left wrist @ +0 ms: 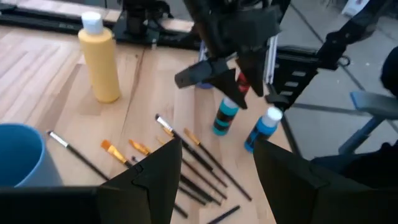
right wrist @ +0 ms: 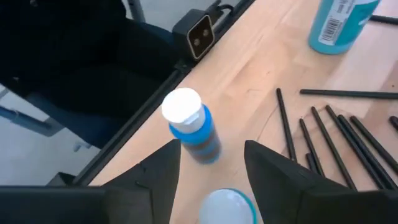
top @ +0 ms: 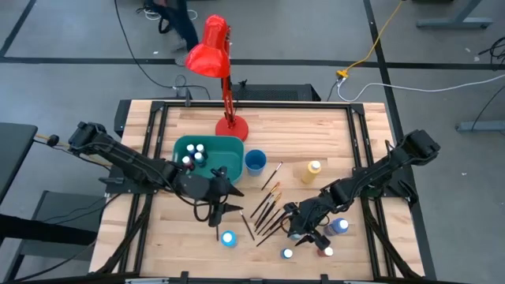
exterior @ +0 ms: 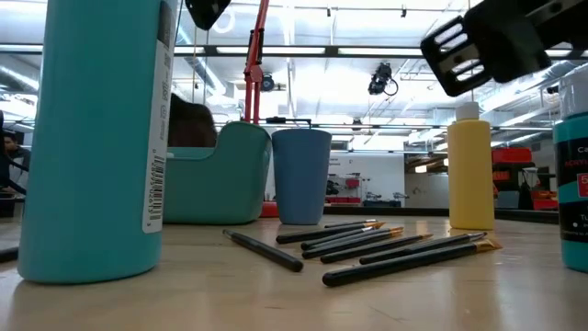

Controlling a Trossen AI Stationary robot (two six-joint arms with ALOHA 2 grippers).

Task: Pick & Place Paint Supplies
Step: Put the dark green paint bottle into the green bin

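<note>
On the wooden worktop (top: 331, 134), the right hand (right wrist: 211, 168) hangs open over a small white-capped blue paint bottle (right wrist: 189, 126) near the front edge. It looks light, rigid and smooth; gripping its cylindrical body below the cap seems safest. The left hand (left wrist: 214, 171) is open too.

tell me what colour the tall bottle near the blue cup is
Yellow, with a white cap: the tall bottle shows best in the left wrist view, standing upright on the table.

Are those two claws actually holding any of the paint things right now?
No, nothing is held. The left gripper hangs open above the brushes, and the right gripper is open over a blue paint bottle without clamping it.
</note>
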